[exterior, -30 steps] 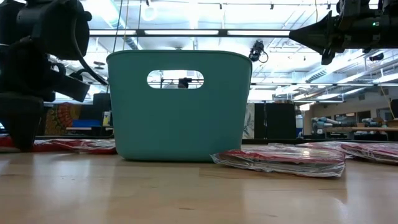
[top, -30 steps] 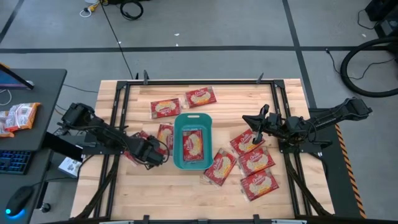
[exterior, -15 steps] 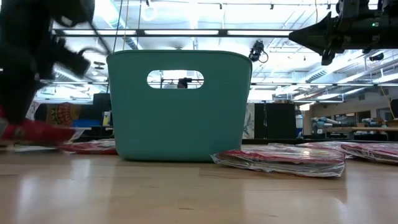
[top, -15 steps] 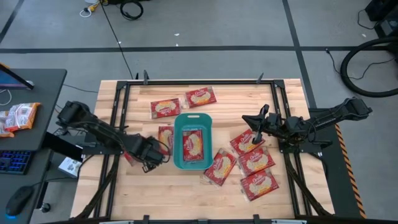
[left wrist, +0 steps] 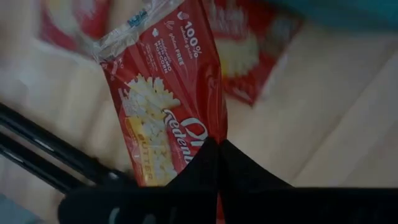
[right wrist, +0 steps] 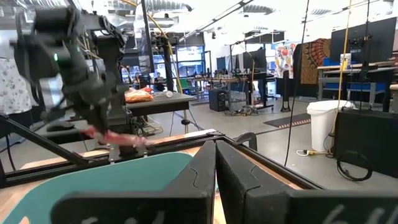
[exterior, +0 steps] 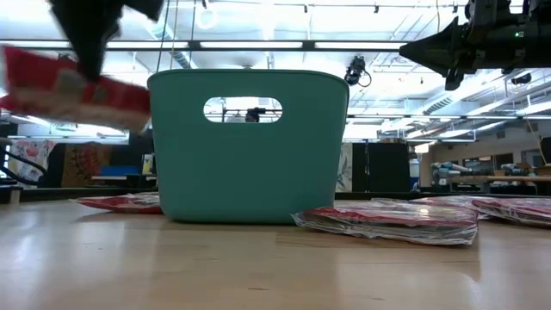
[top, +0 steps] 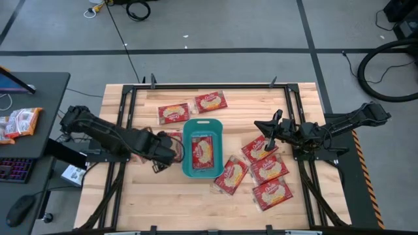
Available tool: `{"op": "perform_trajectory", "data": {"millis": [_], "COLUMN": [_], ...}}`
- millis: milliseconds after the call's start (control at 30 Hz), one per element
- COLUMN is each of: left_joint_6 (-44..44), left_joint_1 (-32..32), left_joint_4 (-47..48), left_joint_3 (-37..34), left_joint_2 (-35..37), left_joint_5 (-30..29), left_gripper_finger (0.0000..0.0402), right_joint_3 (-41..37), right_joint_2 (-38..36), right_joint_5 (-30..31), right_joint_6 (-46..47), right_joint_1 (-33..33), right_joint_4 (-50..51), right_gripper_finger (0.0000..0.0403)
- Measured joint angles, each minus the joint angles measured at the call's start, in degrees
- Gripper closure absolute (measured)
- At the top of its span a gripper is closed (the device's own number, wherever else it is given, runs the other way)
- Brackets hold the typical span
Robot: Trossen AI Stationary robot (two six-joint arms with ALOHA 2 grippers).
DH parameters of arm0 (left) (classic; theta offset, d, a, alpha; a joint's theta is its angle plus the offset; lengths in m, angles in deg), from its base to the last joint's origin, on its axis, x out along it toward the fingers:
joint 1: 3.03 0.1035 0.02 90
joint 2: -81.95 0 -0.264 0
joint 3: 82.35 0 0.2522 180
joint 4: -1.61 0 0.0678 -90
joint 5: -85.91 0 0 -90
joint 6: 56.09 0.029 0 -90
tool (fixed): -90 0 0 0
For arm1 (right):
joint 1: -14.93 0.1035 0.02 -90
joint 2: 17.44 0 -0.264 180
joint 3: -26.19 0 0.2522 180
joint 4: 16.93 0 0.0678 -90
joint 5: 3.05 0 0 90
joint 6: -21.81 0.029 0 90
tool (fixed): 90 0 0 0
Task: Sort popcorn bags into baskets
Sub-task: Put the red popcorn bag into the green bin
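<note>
A teal bin (top: 202,148) stands mid-table with popcorn bags (top: 203,151) lying inside; in the low view the bin (exterior: 248,146) shows its handle slot. My left gripper (top: 164,154) hovers just left of the bin, shut on a red popcorn bag (exterior: 77,86) that shows large in the left wrist view (left wrist: 168,99). More red bags lie flat: one beside the bin (top: 172,137), two by the far edge (top: 174,113) (top: 210,101), several on the right (top: 256,149) (top: 269,168). My right gripper (top: 269,127) waits shut above those. My left gripper (left wrist: 216,144) pinches the bag between its two fingers, partway along one long side. The fingers come from above. The bag is lifted clear and hangs tilted below the gripper at about the height of the bin's rim (exterior: 248,76).
A black frame (top: 196,85) runs along the table's edges. Bags near the bin's right corner (top: 230,175) and toward the near edge (top: 273,193) lie flat; one (exterior: 387,221) shows in the low view. Bare wood lies near the front left (top: 157,202). A desk (top: 26,130) stands left.
My left gripper has risen from the table and moved right toward the bin, carrying the bag. The bag, which lay on the table a second ago, now hangs lifted clear at the height of the bin's rim.
</note>
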Motion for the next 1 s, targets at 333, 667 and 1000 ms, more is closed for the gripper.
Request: {"op": "perform_trajectory", "data": {"millis": [333,667,1000], "left_joint_6": [30.4,93.9,126.5], "left_joint_1": [0.0,-0.4,3.4], "left_joint_4": [-6.3,-32.7,-44.0], "left_joint_3": [8.3,2.1,-8.3], "left_joint_2": [0.0,-2.3,-3.8], "left_joint_5": [-16.1,-9.2,-7.4], "left_gripper_finger": [0.0401,0.0401,0.0396], "right_joint_3": [0.0,0.0,0.0], "right_joint_2": [0.0,0.0,0.2], "right_joint_5": [-0.2,-0.6,-0.7], "right_joint_6": [0.9,1.1,1.0], "right_joint_1": [-1.4,-1.4,-1.4], "right_joint_4": [0.0,0.0,0.0], "right_gripper_finger": [0.0384,0.0384,0.0384]}}
